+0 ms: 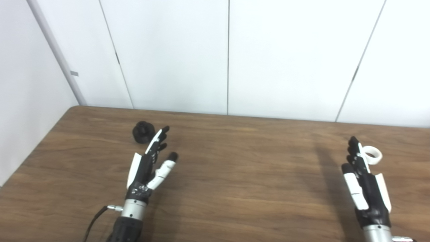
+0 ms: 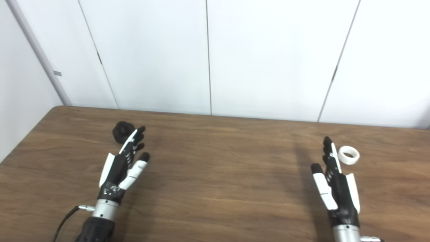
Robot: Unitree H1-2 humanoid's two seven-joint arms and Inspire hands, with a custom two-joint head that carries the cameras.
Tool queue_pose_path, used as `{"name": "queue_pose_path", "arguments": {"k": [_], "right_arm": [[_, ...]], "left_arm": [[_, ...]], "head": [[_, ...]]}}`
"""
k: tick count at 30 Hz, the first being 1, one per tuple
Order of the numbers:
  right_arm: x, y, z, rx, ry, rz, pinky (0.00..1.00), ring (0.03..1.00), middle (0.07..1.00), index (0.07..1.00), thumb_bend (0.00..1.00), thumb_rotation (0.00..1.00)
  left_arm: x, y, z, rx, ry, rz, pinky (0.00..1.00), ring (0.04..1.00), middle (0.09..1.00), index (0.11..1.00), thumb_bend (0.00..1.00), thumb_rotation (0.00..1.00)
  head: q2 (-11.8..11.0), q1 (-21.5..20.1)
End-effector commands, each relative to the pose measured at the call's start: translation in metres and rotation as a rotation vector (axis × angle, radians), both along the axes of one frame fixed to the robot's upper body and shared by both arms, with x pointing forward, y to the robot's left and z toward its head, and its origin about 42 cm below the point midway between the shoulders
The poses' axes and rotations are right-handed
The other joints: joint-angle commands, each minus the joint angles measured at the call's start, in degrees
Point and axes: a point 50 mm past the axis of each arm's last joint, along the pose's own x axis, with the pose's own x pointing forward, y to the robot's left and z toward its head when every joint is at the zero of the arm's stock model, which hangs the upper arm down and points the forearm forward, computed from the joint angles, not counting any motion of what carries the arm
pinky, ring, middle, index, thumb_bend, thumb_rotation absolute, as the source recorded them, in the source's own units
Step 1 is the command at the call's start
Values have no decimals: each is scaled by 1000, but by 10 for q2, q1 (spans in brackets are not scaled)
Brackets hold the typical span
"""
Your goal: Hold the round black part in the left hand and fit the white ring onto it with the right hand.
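Two robot hands hover over a brown wood-grain counter (image 1: 235, 174), both empty, fingers extended. Left robot hand (image 1: 147, 164) sits toward the near left, palm turned inward, fingertips angled up and to the right. Round black plastic part (image 1: 143, 131) rests on the counter just beyond those fingertips, toward the far left corner; in the left eye view the fingertips overlap its right edge, so contact cannot be told. Right robot hand (image 1: 364, 181) sits at the near right, fingers pointing away from the robot. Small white ring (image 2: 348, 155) lies flat on the counter just right of its fingertips, with no grip on it. White panelled wall (image 1: 228, 53) behind the counter.
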Motion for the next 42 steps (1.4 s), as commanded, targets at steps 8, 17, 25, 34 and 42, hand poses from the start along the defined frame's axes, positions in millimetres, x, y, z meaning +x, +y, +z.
{"name": "queue_pose_path", "arguments": {"k": [8,17,25,34,42], "right_arm": [[-13,-10,-39,15,102,-6,1000,1000,1000,1000,440,851],[-15,-17,-43,8,100,-5,1000,1000,1000,1000,441,864],[-15,-17,-44,12,106,-11,1000,1000,999,999,471,874],[-15,-13,-45,10,112,-10,1000,1000,1000,998,459,853],[-15,-12,-44,18,114,-8,1000,1000,1000,999,459,837]], "left_arm": [[-1,11,-13,290,-94,83,735,813,840,871,904,311],[17,29,5,583,-257,166,712,820,830,837,866,232],[41,74,28,864,-331,246,824,871,871,853,905,312],[56,126,49,985,-280,354,925,933,920,917,952,489],[63,161,59,867,-126,460,997,993,995,999,970,491]], "head": [[-9,24],[-19,57],[-22,72],[-22,70],[-23,72]]}}
